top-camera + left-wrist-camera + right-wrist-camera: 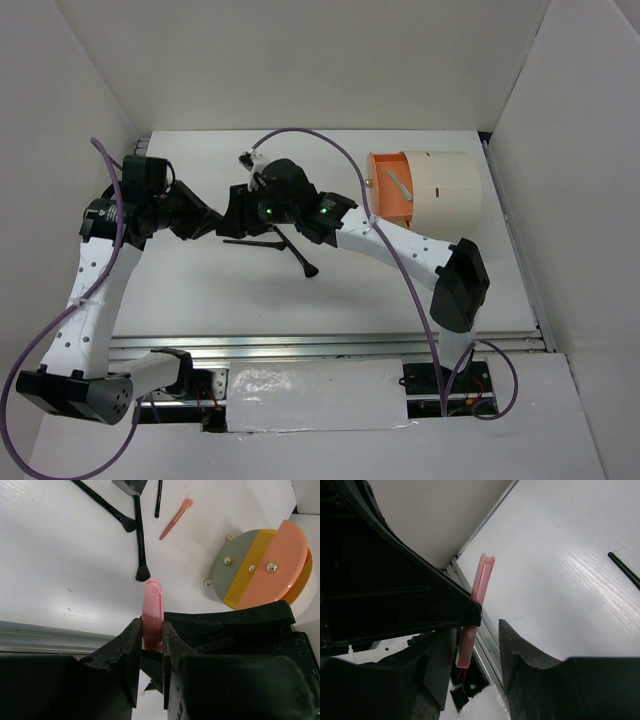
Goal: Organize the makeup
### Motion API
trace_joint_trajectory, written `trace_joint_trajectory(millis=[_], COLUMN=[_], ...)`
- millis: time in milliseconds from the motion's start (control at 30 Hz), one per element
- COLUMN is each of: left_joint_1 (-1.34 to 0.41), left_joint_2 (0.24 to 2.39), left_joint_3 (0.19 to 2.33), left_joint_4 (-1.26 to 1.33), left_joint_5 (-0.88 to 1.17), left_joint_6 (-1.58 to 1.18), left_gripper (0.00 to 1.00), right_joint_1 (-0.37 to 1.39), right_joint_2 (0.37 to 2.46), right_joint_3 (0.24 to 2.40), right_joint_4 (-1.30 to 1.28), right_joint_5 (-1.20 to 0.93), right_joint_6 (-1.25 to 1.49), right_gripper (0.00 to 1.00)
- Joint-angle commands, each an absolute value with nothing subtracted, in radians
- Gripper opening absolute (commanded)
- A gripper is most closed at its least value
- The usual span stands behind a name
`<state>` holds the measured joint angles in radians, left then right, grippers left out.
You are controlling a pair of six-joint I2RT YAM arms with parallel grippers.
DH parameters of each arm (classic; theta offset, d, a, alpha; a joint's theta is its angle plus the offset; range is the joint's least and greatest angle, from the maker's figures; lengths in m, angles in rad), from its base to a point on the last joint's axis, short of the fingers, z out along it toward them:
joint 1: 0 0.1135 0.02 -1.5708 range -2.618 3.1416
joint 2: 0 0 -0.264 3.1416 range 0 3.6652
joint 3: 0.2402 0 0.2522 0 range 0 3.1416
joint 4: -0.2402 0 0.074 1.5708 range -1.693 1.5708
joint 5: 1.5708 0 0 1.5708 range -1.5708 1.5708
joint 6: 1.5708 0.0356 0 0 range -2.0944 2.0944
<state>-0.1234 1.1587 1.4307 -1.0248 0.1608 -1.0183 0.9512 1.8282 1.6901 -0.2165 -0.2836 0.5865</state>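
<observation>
My left gripper (151,645) is shut on a flat pink stick (151,605) that stands up out of its jaws, held above the table. My right gripper (477,647) is open around the same pink stick (479,587), with a gap to its right finger. In the top view the two grippers, left (225,222) and right (248,208), meet at the table's middle left and hide the stick. Two black brushes (141,540) (102,502), a thin black stick (158,497), a pink-tipped applicator (176,519) and a dark grey tube (131,485) lie on the table.
The cream drum-shaped box (445,188) with an orange face lies on its side at the back right; its knobbed face (262,567) shows in the left wrist view. White walls enclose the table on three sides. A metal rail (330,345) runs along the near edge.
</observation>
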Motion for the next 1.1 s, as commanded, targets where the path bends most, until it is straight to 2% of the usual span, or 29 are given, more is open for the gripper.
trace_joint_trajectory(millis=[0,200,267,300,400,433,500,533,633,767,1067], left_joint_1=[-0.126,-0.127,-0.127,-0.127,-0.127,-0.127,-0.127,-0.127,-0.127,-0.127,-0.126], left_joint_2=[1.134,1.138,1.147,1.150,1.152,1.152,1.152,1.152,1.158,1.160,1.147], left_joint_3=[1.408,1.413,1.420,1.422,1.430,1.437,1.446,1.457,1.485,1.522,1.605], left_joint_4=[-1.029,-1.022,-1.014,-1.011,-0.994,-0.993,-0.991,-0.988,-0.982,-0.982,-1.039], left_joint_5=[0.167,0.163,0.166,0.170,0.179,0.176,0.170,0.163,0.155,0.121,-0.034], left_joint_6=[-0.985,-0.982,-0.980,-0.979,-0.977,-0.977,-0.974,-0.973,-0.960,-0.945,-0.882], left_gripper=[0.06,0.08,0.12,0.14,0.32,0.47,0.61,0.73,0.89,0.99,0.99], right_joint_1=[0.957,0.959,0.957,0.957,0.959,0.957,0.959,0.957,0.957,0.945,0.786], right_joint_2=[1.830,1.842,1.848,1.847,1.832,1.825,1.818,1.809,1.789,1.752,1.508], right_joint_3=[1.738,1.752,1.764,1.763,1.744,1.740,1.736,1.730,1.710,1.674,1.540], right_joint_4=[-0.146,-0.149,-0.147,-0.144,-0.130,-0.132,-0.138,-0.140,-0.141,-0.187,-0.394], right_joint_5=[-0.304,-0.331,-0.354,-0.353,-0.353,-0.351,-0.339,-0.336,-0.313,-0.238,0.029], right_joint_6=[0.591,0.584,0.584,0.586,0.597,0.594,0.589,0.589,0.594,0.612,0.545], right_gripper=[0.45,0.27,0.00,0.00,0.00,0.00,0.00,0.00,0.00,0.00,0.00])
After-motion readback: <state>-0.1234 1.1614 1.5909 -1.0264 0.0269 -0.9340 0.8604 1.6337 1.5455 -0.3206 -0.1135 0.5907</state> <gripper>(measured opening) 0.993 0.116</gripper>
